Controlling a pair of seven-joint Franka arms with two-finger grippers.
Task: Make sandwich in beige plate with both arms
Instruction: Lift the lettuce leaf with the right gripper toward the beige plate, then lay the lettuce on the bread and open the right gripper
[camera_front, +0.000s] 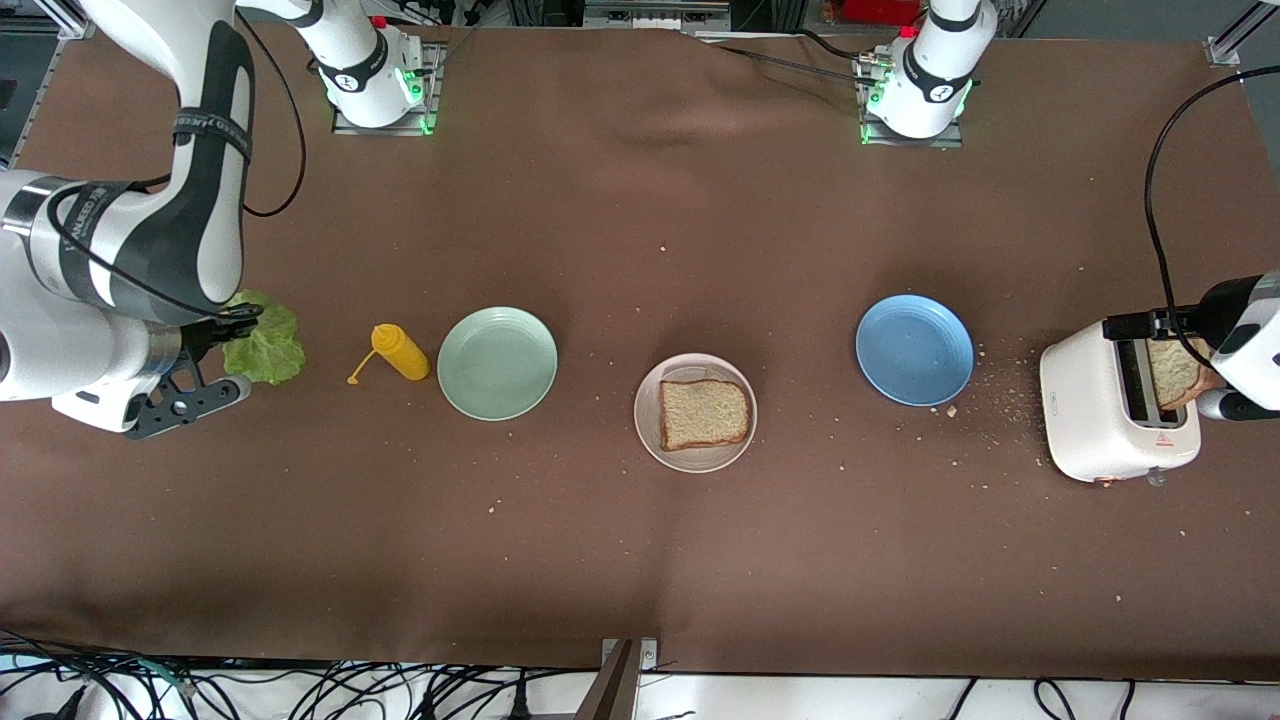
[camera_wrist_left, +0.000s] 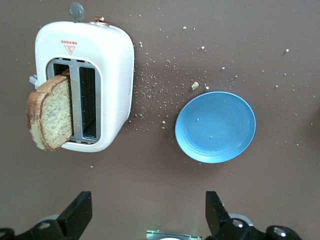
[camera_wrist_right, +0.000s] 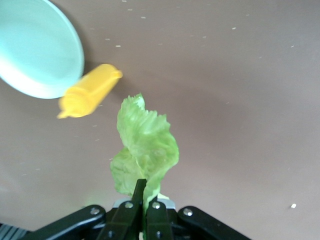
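The beige plate (camera_front: 648, 430) sits mid-table with one slice of brown bread (camera_front: 703, 413) flat on it. My right gripper (camera_front: 236, 318) (camera_wrist_right: 145, 187) is shut on a crinkled green lettuce leaf (camera_front: 268, 348) (camera_wrist_right: 147, 145) and holds it in the air over the right arm's end of the table. A second bread slice (camera_front: 1175, 372) (camera_wrist_left: 50, 112) sticks out of the white toaster (camera_front: 1110, 415) (camera_wrist_left: 112, 75). My left gripper (camera_wrist_left: 147, 215) is open and empty, up over the table beside the toaster; the left arm's wrist (camera_front: 1250, 345) shows at the edge of the front view.
A yellow mustard bottle (camera_front: 400, 352) (camera_wrist_right: 87, 92) lies beside a mint-green plate (camera_front: 497, 362) (camera_wrist_right: 35, 55). A blue plate (camera_front: 914, 349) (camera_wrist_left: 215, 127) sits between the beige plate and the toaster. Crumbs are scattered around the toaster.
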